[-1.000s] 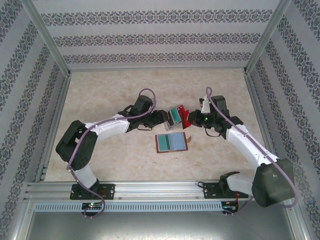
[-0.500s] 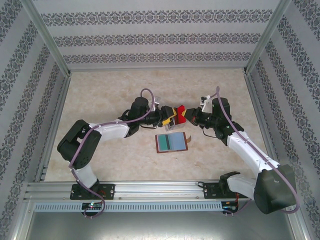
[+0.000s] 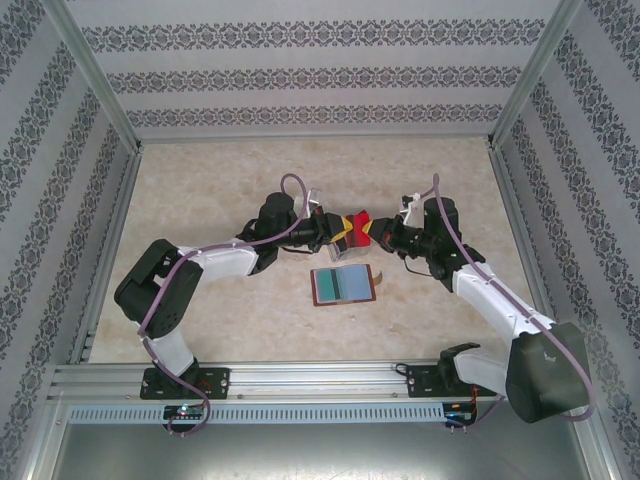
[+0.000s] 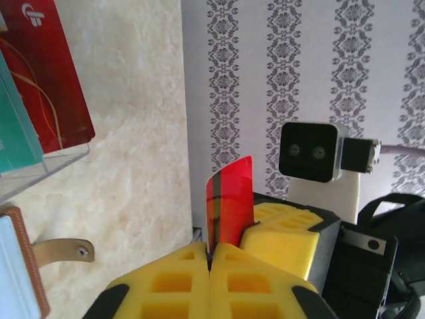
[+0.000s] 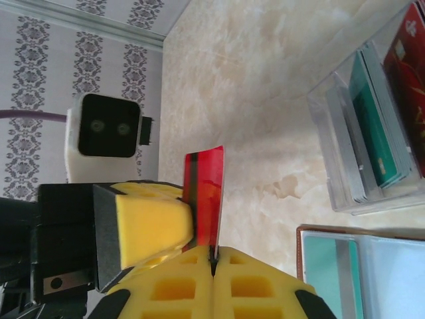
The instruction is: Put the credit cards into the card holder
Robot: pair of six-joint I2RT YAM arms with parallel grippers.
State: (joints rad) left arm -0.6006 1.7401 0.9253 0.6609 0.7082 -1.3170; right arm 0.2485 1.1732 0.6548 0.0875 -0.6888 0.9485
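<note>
I have both hands on one red card. In the left wrist view the left hand has its yellow pads pressed together on the card's lower edge, and the right hand shows the same pinch in its own view, with the other hand's pad right beside it. From above, the two hands meet fingertip to fingertip over the middle of the surface, with the card between them, held off the surface.

What matters next is where the card holder lies. It is spread open and flat, towards the arm bases from the joined hands, near them, with its long side running left to right. I judge it sits more squarely under the left hand than the right, though neither is far off. The other cards stand on edge in the clear tray, just beyond the holder.

I'd say one hand must let go before the card can go down to the slots.
</note>
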